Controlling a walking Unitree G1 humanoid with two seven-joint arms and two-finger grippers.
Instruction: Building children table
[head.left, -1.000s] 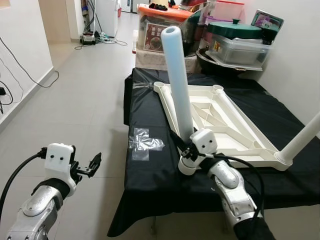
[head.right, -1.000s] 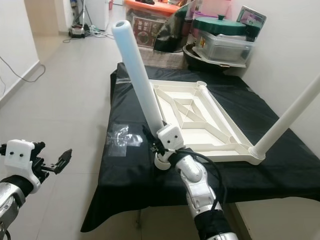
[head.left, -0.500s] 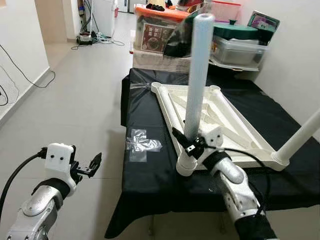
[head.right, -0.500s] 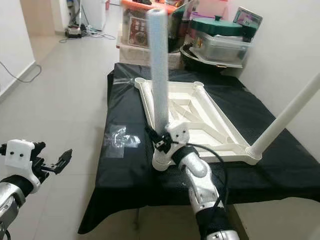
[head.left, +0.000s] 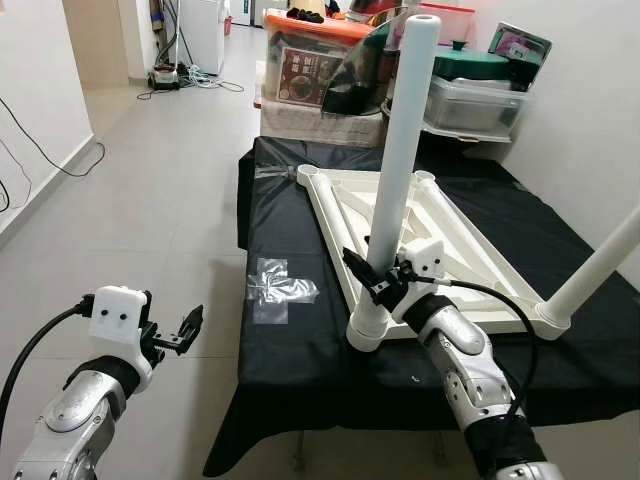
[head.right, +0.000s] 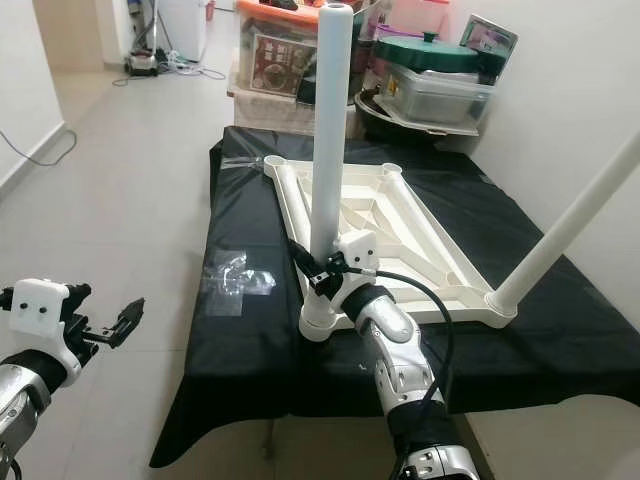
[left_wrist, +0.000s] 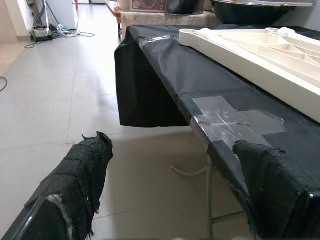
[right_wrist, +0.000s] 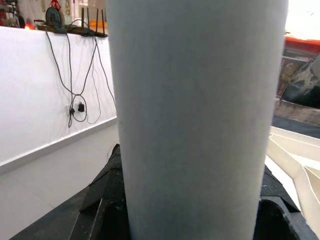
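The right gripper (head.left: 385, 285) has its jaws clamped low on the white leg (head.left: 400, 165), seating it in the near corner socket (head.left: 366, 328) of the upturned tabletop (head.left: 440, 250) on the black worktop (head.left: 300, 340). A second ago that leg leaned away from the tabletop; now it stands nearly upright. Next, I'd say, press it straight down. The left gripper (head.left: 185, 328) hangs open beside the worktop, holding nothing.

White children's table, upside down, mid-frame.
The tabletop (head.left: 440, 240) lies flat; one leg (head.left: 398, 160) stands nearly upright at its near-left corner, apparently socketed; another leg (head.left: 598, 270) leans at right.
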